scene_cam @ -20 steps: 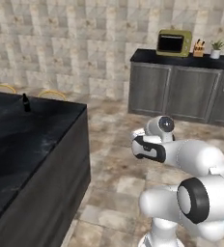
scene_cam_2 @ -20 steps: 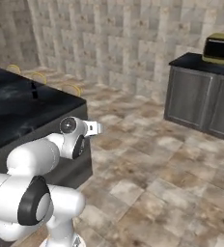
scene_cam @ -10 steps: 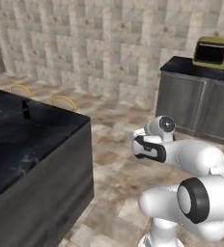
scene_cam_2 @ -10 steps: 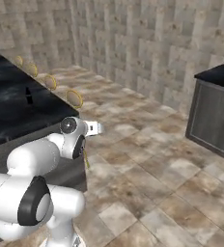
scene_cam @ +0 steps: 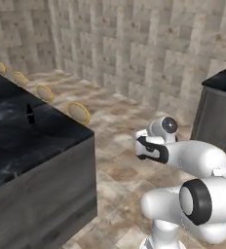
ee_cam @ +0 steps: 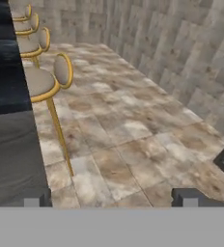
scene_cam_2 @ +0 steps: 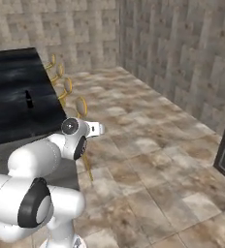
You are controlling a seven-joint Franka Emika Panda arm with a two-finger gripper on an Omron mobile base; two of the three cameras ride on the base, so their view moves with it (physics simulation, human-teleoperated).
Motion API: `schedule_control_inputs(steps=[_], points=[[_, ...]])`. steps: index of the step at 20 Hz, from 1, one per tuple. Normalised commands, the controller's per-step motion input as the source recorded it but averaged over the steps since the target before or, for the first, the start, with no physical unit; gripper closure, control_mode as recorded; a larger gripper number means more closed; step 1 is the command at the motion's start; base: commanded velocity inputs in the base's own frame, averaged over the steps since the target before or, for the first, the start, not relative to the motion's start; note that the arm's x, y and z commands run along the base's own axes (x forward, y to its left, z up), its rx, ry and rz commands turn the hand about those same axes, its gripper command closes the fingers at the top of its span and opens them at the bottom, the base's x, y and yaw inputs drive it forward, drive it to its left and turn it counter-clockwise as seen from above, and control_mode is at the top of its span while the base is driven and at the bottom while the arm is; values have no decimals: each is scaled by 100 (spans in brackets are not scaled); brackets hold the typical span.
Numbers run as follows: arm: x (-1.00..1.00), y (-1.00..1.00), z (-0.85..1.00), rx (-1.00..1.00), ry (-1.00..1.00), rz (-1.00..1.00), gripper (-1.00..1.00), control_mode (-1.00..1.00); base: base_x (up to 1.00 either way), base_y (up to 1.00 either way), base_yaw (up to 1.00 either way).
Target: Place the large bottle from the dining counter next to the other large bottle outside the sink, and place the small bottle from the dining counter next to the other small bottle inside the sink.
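Black marbled stone tops the dining counter [scene_cam: 17, 146] in the left base view, and one short dark bottle [scene_cam: 30, 115] stands upright on it, well in from the near edge and close to the stool side. By its height I take it for the small bottle, though it is too small here to be sure. Round gold-rimmed stools [scene_cam: 79, 112] line the far edge. The arm is folded in front of the base with the gripper [scene_cam: 139, 146] held over open floor, well apart from the bottle; that tucked pose suits driving, not reaching.

From the right base view the same bottle [scene_cam_2: 29, 99] stands alone on the counter [scene_cam_2: 17, 72], with the stools [scene_cam_2: 81, 107] trailing off along its side. The gripper [scene_cam_2: 99, 129] points out past the counter corner toward the tiled floor.

Along the hand view, the two finger tips [ee_cam: 186, 198] rise far apart at the bottom, so the jaws are wide and hold nothing. Ahead lie the nearest stool [ee_cam: 41, 82] and the counter's grey side [ee_cam: 12, 154]. My judgement is that the base must first bring the arm near enough to the bottle for a grasp.
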Motion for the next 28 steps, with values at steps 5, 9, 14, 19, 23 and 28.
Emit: schedule_control_inputs(steps=[5,9,14,19,23,28], points=[[0,0,0,0,0,0,-100,100,64,-99,49],[0,0,0,0,0,0,-100,100,66,-97,50],[0,0,0,0,0,0,-100,100,67,-95,50],[0,0,0,0,0,0,-100,100,73,-94,48],[0,0,0,0,0,0,-100,100,74,-92,47],[0,0,0,0,0,0,-100,100,73,-84,44]])
